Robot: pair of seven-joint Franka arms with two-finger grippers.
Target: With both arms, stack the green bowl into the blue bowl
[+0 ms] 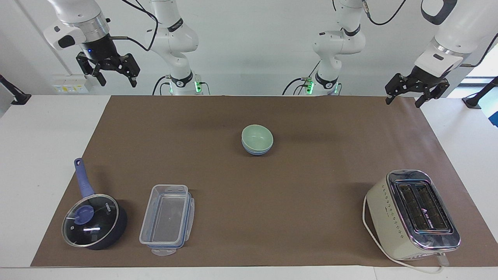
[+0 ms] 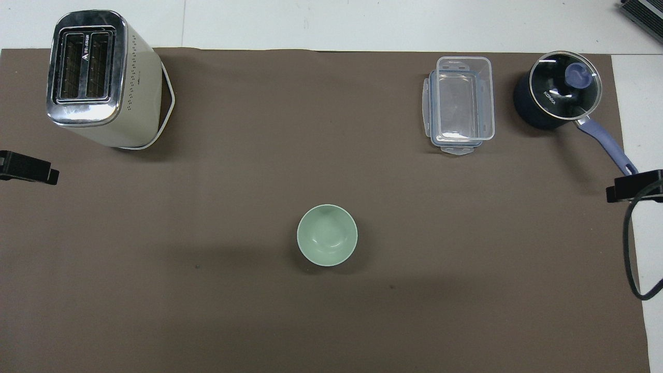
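Robot lab: white arms (image 1: pixel 171 35), bare walls

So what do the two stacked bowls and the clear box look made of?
Green bowl and blue bowl: matte, opaque, plain, probably ceramic or melamine. Clear box: transparent plastic, with the mat visible through it and blue-edged clip flaps.

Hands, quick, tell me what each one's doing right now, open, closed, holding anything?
Left hand: open, empty, raised above the left arm's end of the table.
Right hand: open, empty, raised above the right arm's end.
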